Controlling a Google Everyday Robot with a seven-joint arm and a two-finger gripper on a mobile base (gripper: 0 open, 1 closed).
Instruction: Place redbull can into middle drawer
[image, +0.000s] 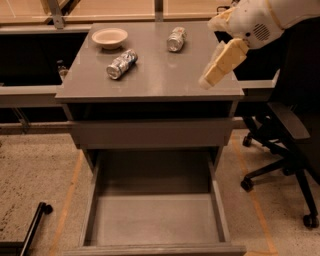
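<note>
The redbull can (121, 64), silver with blue patches, lies on its side on the grey cabinet top (160, 75), left of centre, just in front of the bowl. The middle drawer (155, 217) is pulled out wide below; its flat grey bottom holds nothing. My gripper (214, 72) hangs from the white arm (260, 20) above the right edge of the cabinet top. It points down and to the left, well to the right of the redbull can and apart from it. It holds nothing that I can see.
A cream bowl (109, 37) sits at the back left of the top. A paler silver-white can (176, 39) lies at the back centre. A closed flat drawer front (150, 132) is above the open drawer. A black office chair (285, 150) stands to the right.
</note>
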